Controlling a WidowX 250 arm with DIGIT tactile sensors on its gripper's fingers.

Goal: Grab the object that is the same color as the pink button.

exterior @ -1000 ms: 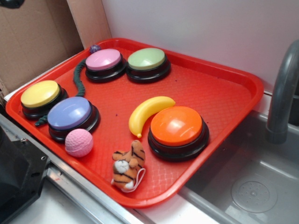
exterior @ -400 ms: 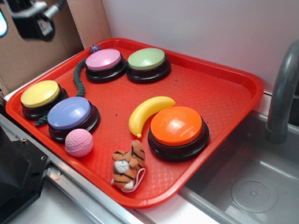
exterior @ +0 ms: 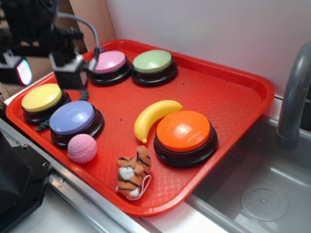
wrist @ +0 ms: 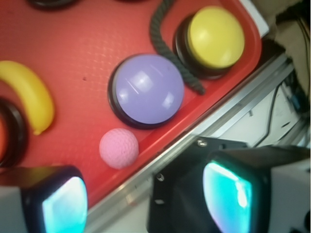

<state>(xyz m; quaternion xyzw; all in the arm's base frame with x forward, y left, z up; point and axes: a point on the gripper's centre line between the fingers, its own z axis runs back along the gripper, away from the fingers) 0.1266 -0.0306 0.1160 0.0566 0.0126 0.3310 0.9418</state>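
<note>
Pink ball waits at the near-left edge of the desk's red tray (exterior: 233, 73)

The pink ball (exterior: 81, 148) sits just beside the purple button (exterior: 73, 118), matching the pink button (exterior: 107, 61) at the far-left corner. It is small, round and dimpled like a golf ball; probably light, firm and prone to roll, so pinch across its middle. The hand (wrist: 141, 204) hangs open, its 2 fingers apart.

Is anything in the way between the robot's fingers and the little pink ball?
Nothing visible blocks it. The pink ball sits uncovered near the tray's front edge, beside the purple button. The gripper hangs above with its fingers apart.
</note>
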